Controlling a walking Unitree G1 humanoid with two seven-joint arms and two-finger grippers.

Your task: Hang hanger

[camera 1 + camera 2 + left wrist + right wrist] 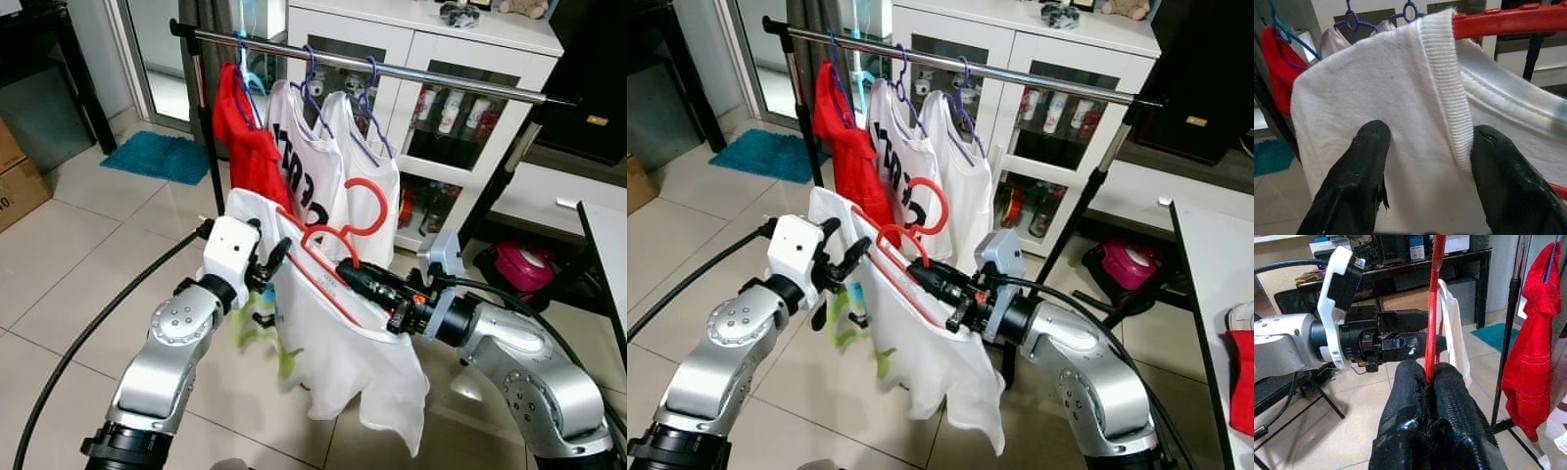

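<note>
A red plastic hanger (pixel 367 211) carries a white T-shirt (pixel 343 362) in front of me, below the metal clothes rail (pixel 392 69). My right gripper (pixel 351 269) is shut on the hanger's red bar (pixel 1436 293), with the two fingers (pixel 1449 396) pressed together around it. My left gripper (pixel 272 264) is at the shirt's left shoulder. Its fingers (pixel 1369 147) stand open, with the white fabric and ribbed collar (pixel 1444 83) just beyond them. The hanger's hook points up toward the rail but sits well below it.
On the rail hang a red garment (pixel 245 137), a white shirt with black print (pixel 304 166) and a plain white shirt (pixel 377 176), on blue and purple hangers. Behind stands a white glass-door cabinet (pixel 441 59). A teal mat (pixel 157 157) and a pink object (pixel 524 266) lie on the floor.
</note>
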